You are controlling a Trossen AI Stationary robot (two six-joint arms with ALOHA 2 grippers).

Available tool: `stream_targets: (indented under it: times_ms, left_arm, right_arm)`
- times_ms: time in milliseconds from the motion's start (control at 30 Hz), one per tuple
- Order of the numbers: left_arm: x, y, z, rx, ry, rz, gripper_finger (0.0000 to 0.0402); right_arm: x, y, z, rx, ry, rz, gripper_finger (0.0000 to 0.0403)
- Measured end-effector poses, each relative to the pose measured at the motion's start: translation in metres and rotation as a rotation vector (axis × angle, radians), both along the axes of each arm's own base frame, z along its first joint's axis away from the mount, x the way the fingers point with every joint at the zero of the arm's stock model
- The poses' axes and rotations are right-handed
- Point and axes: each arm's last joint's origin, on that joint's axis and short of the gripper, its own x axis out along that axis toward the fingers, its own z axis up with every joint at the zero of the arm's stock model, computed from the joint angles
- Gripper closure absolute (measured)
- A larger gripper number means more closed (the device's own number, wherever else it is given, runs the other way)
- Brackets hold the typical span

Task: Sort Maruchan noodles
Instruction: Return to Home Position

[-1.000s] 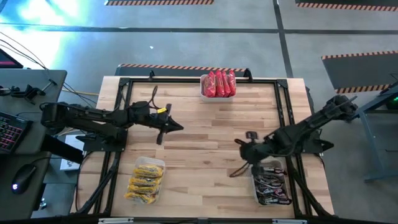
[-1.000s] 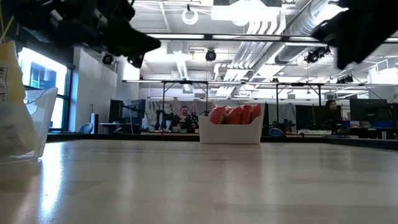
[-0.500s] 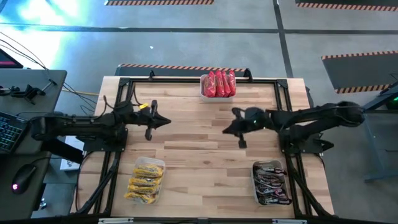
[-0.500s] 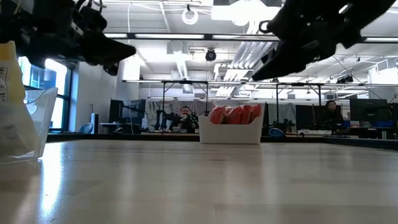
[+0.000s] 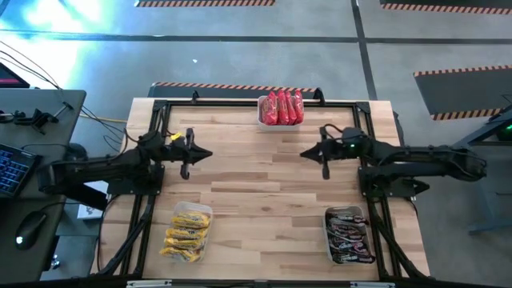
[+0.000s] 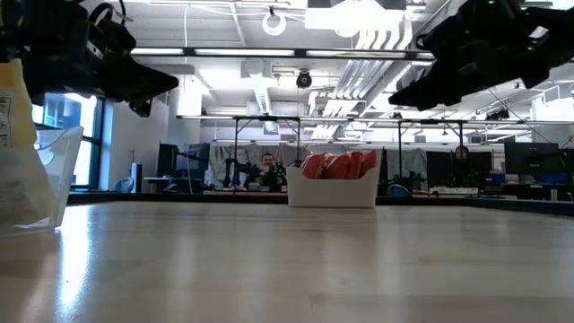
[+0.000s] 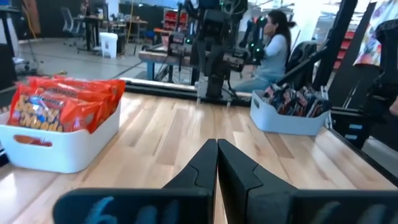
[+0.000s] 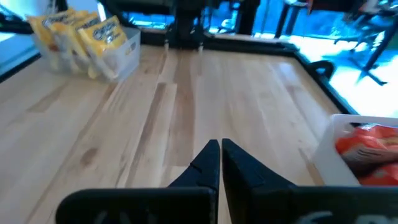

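The noodle packets sit sorted in three tubs. Red-orange ones stand in a white tub (image 5: pixel 281 108) at the far edge, also seen in the low view (image 6: pixel 336 179). Yellow ones lie in a clear tub (image 5: pixel 188 232) near left. Dark brown ones fill a tub (image 5: pixel 349 235) near right. My left gripper (image 5: pixel 210 154) hovers over the table's left half, shut and empty (image 7: pixel 216 146). My right gripper (image 5: pixel 302 154) hovers over the right half, shut and empty (image 8: pixel 220 146). The two grippers point at each other.
Bare wooden boards (image 5: pixel 256 184) lie between the two grippers and the three tubs. A black frame (image 5: pixel 240 102) runs around the table's edges. A desk with a keyboard and mouse (image 5: pixel 24 168) stands left of the table. People sit in the room beyond (image 7: pixel 273 43).
My right gripper has risen from beside the dark-packet tub and swung toward the far edge, turning to point at the table's left. My left gripper has drawn back a little toward the left edge. The packets have stayed in their tubs.
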Motion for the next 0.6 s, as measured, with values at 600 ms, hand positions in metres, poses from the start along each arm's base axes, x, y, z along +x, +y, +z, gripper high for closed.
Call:
stream_targets:
  times_ms: [600]
  left_arm:
    - [-0.015, 0.002, 0.007, 0.070, -0.058, 0.069, 0.0399]
  right_arm:
    - [-0.066, -0.002, -0.028, 0.006, -0.261, -0.172, 0.0403]
